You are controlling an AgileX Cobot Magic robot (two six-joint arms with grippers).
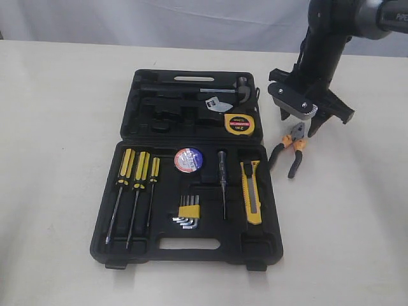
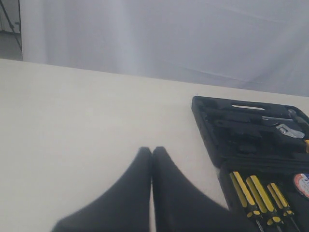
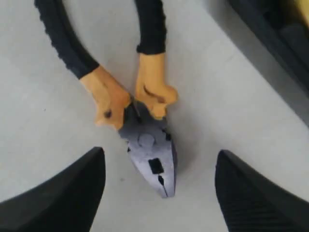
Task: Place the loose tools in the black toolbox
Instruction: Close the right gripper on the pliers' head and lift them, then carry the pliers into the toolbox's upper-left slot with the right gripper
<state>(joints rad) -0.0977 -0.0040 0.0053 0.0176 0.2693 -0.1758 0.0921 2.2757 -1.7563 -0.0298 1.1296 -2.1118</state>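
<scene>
The pliers (image 1: pixel 288 148) lie on the table (image 1: pixel 51 159) just right of the toolbox (image 1: pixel 268 250), outside it, with their handles splayed. They look like stiff steel, heavy for their size. The bare head is probably slick and the rubbery handles grippier, so the orange neck by the pivot seems the best hold. The right jaws hang part open just above the pliers, straddling the head without touching. The left jaws are pressed together, empty, left of the toolbox
</scene>
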